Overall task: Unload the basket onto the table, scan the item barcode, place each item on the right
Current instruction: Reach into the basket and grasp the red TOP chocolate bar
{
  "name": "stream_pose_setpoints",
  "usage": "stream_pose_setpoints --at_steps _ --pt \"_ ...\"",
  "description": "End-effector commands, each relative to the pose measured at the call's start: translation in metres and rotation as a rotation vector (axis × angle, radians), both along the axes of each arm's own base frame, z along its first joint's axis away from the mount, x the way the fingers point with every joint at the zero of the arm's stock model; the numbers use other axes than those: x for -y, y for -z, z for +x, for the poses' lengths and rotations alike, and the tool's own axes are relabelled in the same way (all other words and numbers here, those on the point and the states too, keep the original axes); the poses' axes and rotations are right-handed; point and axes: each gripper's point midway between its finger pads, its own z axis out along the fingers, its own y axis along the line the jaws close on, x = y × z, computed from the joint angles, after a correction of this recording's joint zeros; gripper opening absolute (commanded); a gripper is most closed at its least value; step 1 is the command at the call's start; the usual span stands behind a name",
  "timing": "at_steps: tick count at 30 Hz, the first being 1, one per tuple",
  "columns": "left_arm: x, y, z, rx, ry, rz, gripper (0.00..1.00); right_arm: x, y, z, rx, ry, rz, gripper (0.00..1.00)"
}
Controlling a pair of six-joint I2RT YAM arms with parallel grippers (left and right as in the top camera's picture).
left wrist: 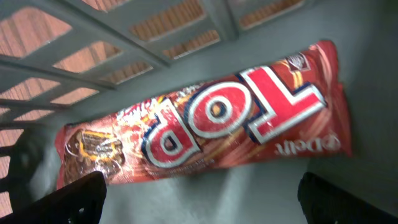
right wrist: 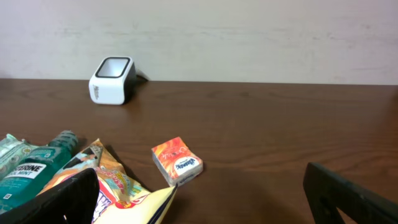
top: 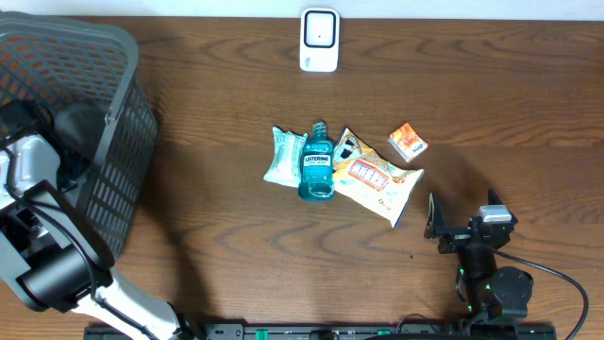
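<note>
- While the left gripper (left wrist: pixel 202 196) hangs with its jaws wide inside the grey basket (top: pixel 113 57) at far left, a red wrapper (left wrist: pixel 205 118) reading "TOP" lies on the basket floor under it.
- The right gripper (right wrist: pixel 202 199), also spread wide, holds nothing at near right.
- Mid-table, a pale green pack (top: pixel 284 156), a teal bottle (top: pixel 317 162) labelled "LISTERINE" and a yellow snack bag (top: pixel 377 179) touch in a row.
- A white scanner (top: pixel 319 40) stands at the far edge.

- What is seen in the basket (left wrist: pixel 155 37)?
- A red pack (left wrist: pixel 205 124) marked "TOP" is seen lying flat on the grey floor, lettering upside down, near the lattice wall.
- Is it gripped?
- No. The left gripper (left wrist: pixel 202 208) is held wide open, and nothing is clasped between its fingers (left wrist: pixel 62 199).
</note>
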Motion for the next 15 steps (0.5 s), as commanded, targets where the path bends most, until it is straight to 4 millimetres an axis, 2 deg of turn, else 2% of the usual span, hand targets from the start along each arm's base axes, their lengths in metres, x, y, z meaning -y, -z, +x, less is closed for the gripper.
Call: stream_pose_setpoints --at_steps 1,9,10,12,13,15 --pt "-0.010 0.008 -0.014 -0.035 -0.026 0.000 0.98 -0.001 0.000 0.000 0.002 -0.004 -0.015 0.99" --pt "-0.011 0.021 -0.021 -0.021 -0.040 -0.005 0.98 -0.001 0.000 0.000 0.002 -0.004 -0.015 0.99" --pt "-0.007 0.029 -0.023 -0.019 -0.037 -0.022 0.91 -0.001 0.000 0.000 0.002 -0.004 -0.015 0.99" --pt "0.001 0.041 -0.025 -0.006 -0.028 -0.049 0.84 -0.001 0.000 0.000 0.002 -0.004 -0.015 0.99" --pt "0.010 0.054 -0.030 0.002 -0.026 -0.075 0.77 -0.001 0.000 0.000 0.002 -0.004 -0.015 0.99" --pt "0.017 0.066 -0.038 -0.001 -0.039 -0.086 0.67 -0.001 0.000 0.000 0.002 -0.004 -0.015 0.99"
